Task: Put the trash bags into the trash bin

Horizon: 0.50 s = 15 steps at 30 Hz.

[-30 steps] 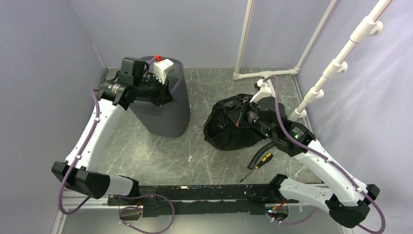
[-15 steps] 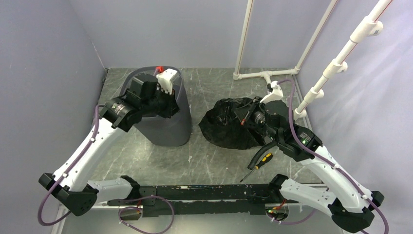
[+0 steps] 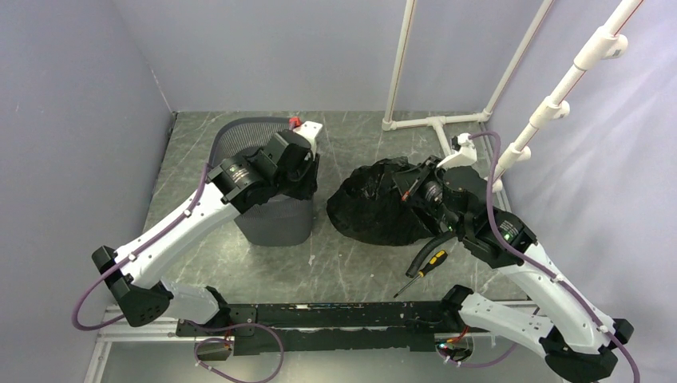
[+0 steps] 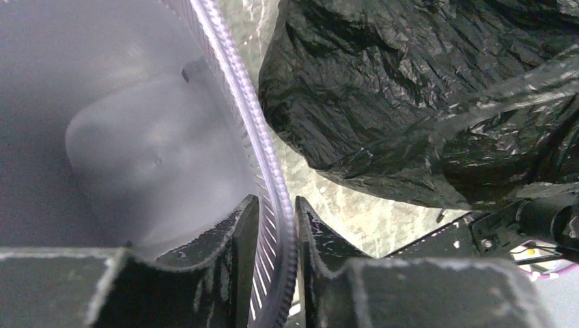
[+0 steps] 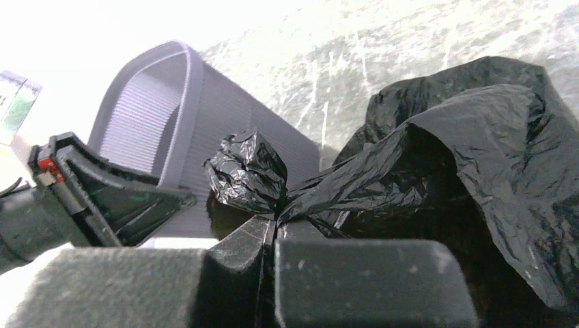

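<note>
The dark grey mesh trash bin (image 3: 267,219) stands left of centre, tilted towards the right. My left gripper (image 3: 305,174) is opening around its right rim (image 4: 270,171), one finger inside the bin and one outside. The bin's inside (image 4: 136,150) looks empty. The glossy black trash bag (image 3: 371,211) lies on the floor just right of the bin and fills the upper right of the left wrist view (image 4: 423,102). My right gripper (image 3: 407,185) is shut on a twisted bunch of the bag's film (image 5: 273,184) at its top. The bin also shows in the right wrist view (image 5: 225,102).
A screwdriver with a yellow and black handle (image 3: 425,268) lies on the floor in front of the bag. A white pipe frame (image 3: 435,122) stands at the back right, close behind my right arm. Grey walls close in both sides.
My left arm has pulled the bin to the right by its rim, tilting it towards the bag. My right gripper has shifted slightly with the bag's top in it.
</note>
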Motion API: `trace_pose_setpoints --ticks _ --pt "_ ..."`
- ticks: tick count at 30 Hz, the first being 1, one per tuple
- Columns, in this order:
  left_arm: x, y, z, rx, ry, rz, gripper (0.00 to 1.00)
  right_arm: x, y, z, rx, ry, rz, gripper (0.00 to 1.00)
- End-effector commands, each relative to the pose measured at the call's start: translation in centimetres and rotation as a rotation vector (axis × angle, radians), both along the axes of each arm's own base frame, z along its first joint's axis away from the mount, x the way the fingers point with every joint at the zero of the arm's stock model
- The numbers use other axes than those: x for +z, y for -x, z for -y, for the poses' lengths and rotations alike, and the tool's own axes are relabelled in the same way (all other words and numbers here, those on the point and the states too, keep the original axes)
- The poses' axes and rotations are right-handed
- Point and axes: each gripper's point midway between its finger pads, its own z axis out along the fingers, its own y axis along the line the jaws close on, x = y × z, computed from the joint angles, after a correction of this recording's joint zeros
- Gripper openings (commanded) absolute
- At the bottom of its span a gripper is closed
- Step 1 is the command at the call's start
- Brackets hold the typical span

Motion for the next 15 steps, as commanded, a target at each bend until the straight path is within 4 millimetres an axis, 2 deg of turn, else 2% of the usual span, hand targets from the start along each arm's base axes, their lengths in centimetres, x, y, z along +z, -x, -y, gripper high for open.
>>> trace_pose_setpoints --ticks 1,6,8,15 --pt "-0.1 0.4 -0.8 0.074 0.019 -0.043 0.41 1.7 -1.1 1.2 -0.057 0.065 0.073 0.00" --pt "1.3 1.5 1.9 -0.062 0.172 -0.017 0.73 1.8 -2.2 2.3 -0.115 0.152 0.097 0.00" --pt "2.4 1.7 2.6 -0.104 0.233 0.020 0.82 1.3 -2.7 3.0 -0.157 0.201 0.083 0.00" --pt "6.0 3.2 3.8 -0.292 0.329 0.159 0.89 -0.3 -3.6 5.5 -0.279 0.275 0.012 0.00"
